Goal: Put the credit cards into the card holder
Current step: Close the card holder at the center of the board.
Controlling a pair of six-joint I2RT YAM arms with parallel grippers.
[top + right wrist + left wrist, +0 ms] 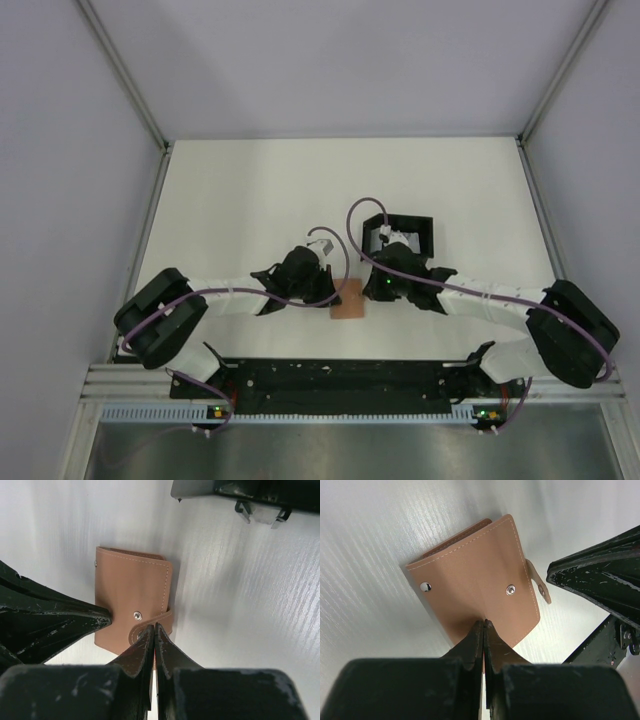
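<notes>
The tan-brown card holder [348,300] lies closed on the white table between my two grippers. In the left wrist view the card holder [475,575] shows two metal snaps and a strap tab sticking out on its right. My left gripper [484,623] is shut, with its tips resting on the holder's near edge. My right gripper [153,626] is shut, with its tips at the strap tab [142,628]. I cannot tell whether it pinches the tab. The card holder [131,587] fills the middle of the right wrist view. Credit cards are in view behind my right gripper.
A black square open tray [413,234] stands just behind the right gripper; its edge shows at the top of the right wrist view [240,490]. White walls enclose the table on three sides. The arm bases sit along the near rail.
</notes>
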